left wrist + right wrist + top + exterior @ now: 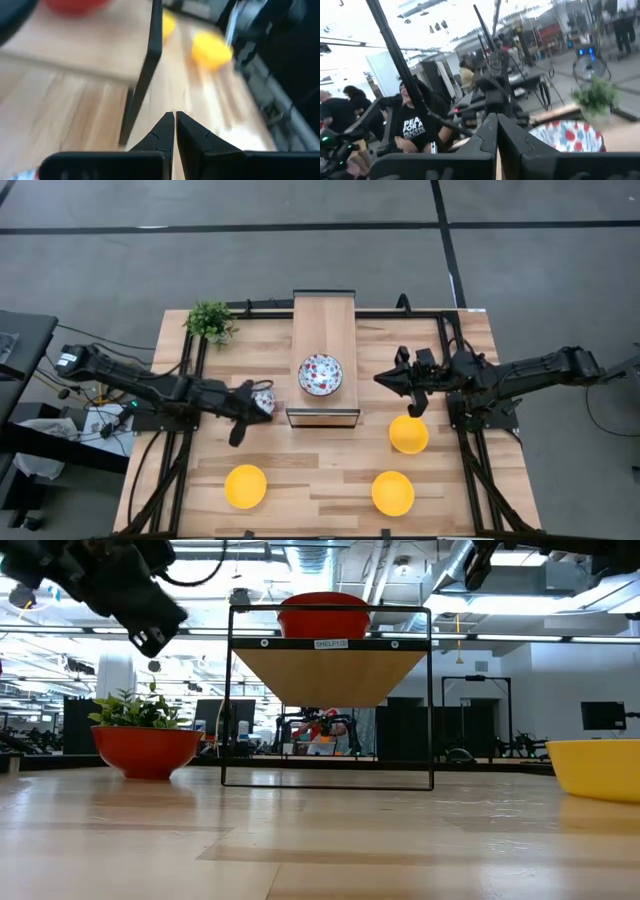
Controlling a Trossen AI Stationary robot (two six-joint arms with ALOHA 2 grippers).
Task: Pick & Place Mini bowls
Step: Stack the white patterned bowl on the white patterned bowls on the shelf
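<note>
L gripper (240, 430): shut, empty, floral bowl (263, 400) just beside, shelf side
R gripper (414, 406): shut, yellow bowl (408, 434) right below, nearest

"PEAC FOR A" on a person's black shirt (415, 127)

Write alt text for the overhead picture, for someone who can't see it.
A wooden table seen from above: a floral bowl sits on a small raised shelf at its centre, and three yellow bowls lie nearer the front. Two dark robot arms reach in from the sides, left fingers beside another floral bowl. A potted plant stands at a back corner.
</note>
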